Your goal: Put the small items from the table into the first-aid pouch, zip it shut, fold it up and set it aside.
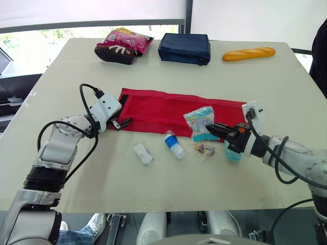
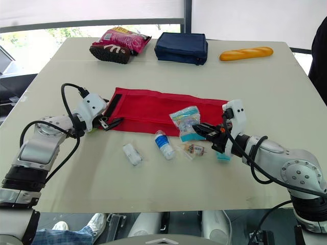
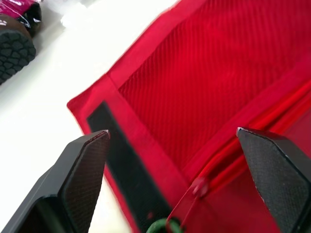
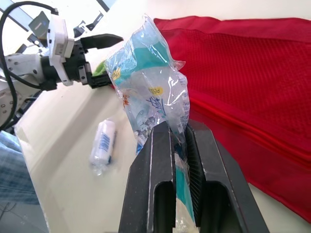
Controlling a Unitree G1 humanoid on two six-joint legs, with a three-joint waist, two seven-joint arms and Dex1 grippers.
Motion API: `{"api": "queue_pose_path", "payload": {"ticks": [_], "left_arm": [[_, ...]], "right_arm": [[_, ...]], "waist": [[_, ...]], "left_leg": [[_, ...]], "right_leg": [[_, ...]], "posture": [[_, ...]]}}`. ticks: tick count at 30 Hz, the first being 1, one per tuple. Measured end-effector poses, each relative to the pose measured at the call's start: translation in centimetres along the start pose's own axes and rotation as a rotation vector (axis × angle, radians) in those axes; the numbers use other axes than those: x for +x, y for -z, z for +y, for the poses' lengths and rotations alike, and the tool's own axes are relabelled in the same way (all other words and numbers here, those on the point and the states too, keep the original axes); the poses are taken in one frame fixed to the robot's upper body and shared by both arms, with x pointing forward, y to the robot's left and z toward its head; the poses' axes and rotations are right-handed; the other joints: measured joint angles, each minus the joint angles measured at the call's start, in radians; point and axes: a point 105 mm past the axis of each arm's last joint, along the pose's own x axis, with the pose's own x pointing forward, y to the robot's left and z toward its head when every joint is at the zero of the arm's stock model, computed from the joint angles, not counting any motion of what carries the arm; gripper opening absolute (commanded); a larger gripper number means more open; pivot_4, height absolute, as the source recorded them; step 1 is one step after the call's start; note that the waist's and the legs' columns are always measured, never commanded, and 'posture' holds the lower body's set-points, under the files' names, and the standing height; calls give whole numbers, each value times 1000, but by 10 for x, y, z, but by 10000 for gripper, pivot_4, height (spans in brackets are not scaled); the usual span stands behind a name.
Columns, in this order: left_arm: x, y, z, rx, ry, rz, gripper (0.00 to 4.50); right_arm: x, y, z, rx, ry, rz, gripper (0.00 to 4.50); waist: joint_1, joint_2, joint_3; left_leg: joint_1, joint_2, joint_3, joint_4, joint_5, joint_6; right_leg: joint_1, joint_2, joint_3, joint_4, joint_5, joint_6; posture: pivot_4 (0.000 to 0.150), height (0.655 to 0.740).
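Note:
The red first-aid pouch (image 1: 168,109) lies unfolded flat across the middle of the table. My left gripper (image 1: 120,122) is open at the pouch's left end, its fingers straddling the zipper pull (image 3: 197,188) beside the black velcro strip (image 3: 121,160). My right gripper (image 1: 210,128) is shut on a clear packet with teal contents (image 1: 199,121), held upright just above the pouch's near edge. On the table in front of the pouch lie a wrapped white roll (image 1: 143,153), a small blue-labelled bottle (image 1: 174,145) and a small clear packet (image 1: 203,149). A teal item (image 1: 234,154) lies under my right wrist.
At the far edge sit a shoe with a pink snack bag (image 1: 122,46), a navy pouch (image 1: 184,48) and a bread loaf (image 1: 249,53). The white tabletop (image 1: 102,189) is bare toward its near edge.

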Motion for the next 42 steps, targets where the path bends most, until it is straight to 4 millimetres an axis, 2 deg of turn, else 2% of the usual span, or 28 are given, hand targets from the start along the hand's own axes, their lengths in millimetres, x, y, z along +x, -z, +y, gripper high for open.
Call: {"api": "queue_pose_path", "payload": {"ticks": [3,9,11,14,16,17,18,20,21,26,31,35,39,42], "left_arm": [[2,5,-5,53,36,25,44631],[-3,7,-4,113,84,54,44631],[1,9,-1,86,88,51,39596],[4,11,0,71,86,55,28931],[9,12,1,66,97,49,19979],[10,13,1,64,106,53,19294],[11,16,-1,62,144,56,13224],[11,16,-5,61,197,52,3999],[10,17,-8,55,229,51,966],[5,10,-17,23,357,24,966],[5,0,-33,5,441,-7,966],[12,-14,-53,-16,506,-37,966],[17,-20,-62,-41,521,-51,966],[28,-33,-75,-66,544,-83,966]], "right_arm": [[0,-1,1,-14,3,-3,0],[0,-1,1,-25,7,-8,0],[1,-2,1,-25,4,-13,0],[2,-3,3,-26,-1,-18,0],[2,-3,4,-26,-5,-21,0],[3,-3,4,-27,-8,-22,0],[3,-3,4,-26,-6,-22,0],[3,-3,4,-23,-4,-24,0],[3,-3,5,-19,-7,-25,0],[9,-6,13,9,-28,-39,0],[17,3,11,49,-8,-2,0],[25,3,9,59,8,18,0],[28,3,8,70,15,28,0],[34,5,12,79,-2,47,0]], "waist": [[0,0,0],[-2,0,0],[-2,0,0],[-2,0,0],[-1,0,0],[-1,0,0],[-2,0,0],[-3,0,0],[-4,0,0],[-3,0,0],[-1,0,0],[-1,0,0],[-1,0,0],[2,0,-1]], "left_leg": [[0,0,0,0,0,0],[2,0,0,1,0,0],[2,-1,0,2,0,0],[2,-1,0,3,0,0],[3,-2,0,4,0,0],[3,-2,0,4,0,0],[4,-2,0,4,0,0],[4,-2,0,5,0,0],[4,-2,0,5,0,0],[4,-1,0,5,0,0],[3,-1,0,5,0,0],[3,-2,0,6,0,0],[3,-2,-1,6,0,0],[3,-3,-1,7,1,0]], "right_leg": [[0,0,0,0,0,0],[0,0,1,4,0,0],[0,1,0,6,0,0],[0,1,0,8,0,0],[0,1,0,10,0,0],[0,1,0,10,0,0],[0,1,0,11,0,0],[0,1,1,12,0,0],[0,2,1,12,0,0],[0,1,1,12,0,0],[0,0,1,11,0,0],[0,0,1,12,0,0],[0,0,0,12,0,0],[1,0,0,13,0,0]], "posture": [[1500,7400],[1500,7400],[1500,7400],[1500,7400],[1500,7400],[1500,7400],[1500,7400],[1500,7400],[1500,7400],[1500,7400],[1500,7400],[1500,7400],[1500,7400],[1500,7400]]}}
